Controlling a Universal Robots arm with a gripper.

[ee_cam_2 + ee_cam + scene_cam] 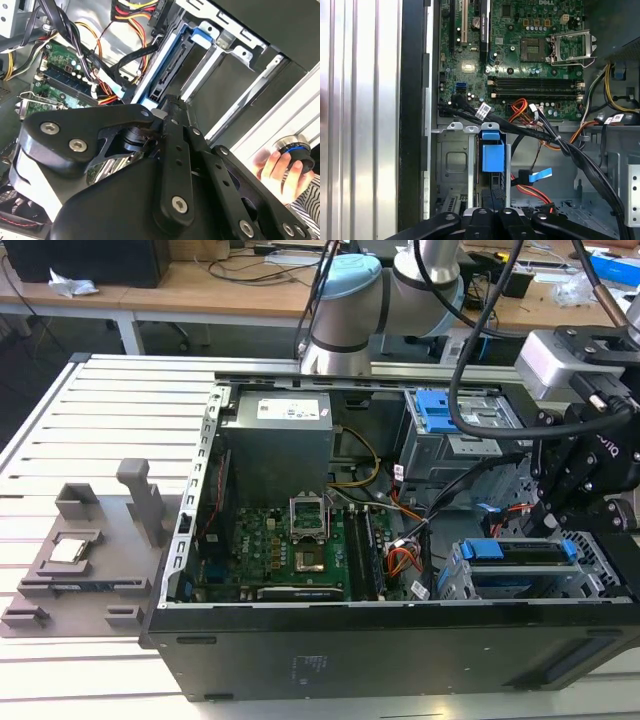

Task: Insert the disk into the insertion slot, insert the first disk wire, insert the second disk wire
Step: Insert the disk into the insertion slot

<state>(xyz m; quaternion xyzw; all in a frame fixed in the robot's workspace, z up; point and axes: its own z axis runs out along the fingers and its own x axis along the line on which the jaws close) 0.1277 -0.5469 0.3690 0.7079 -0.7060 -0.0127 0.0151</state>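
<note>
Fingers (pixel 493 192) closed together at disk (pixel 492 155) in insertion slot (pixel 455 165); black cable bundle (pixel 520 131) crosses nearby.

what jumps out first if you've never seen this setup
The open computer case on the slatted table, its green motherboard bare, catches the eye first. Next comes the disk in its bright blue carrier, at the low grey cage on the exterior view's right, with the black claw close to it. In the second wrist view a person's hand grips a round knob.
</note>
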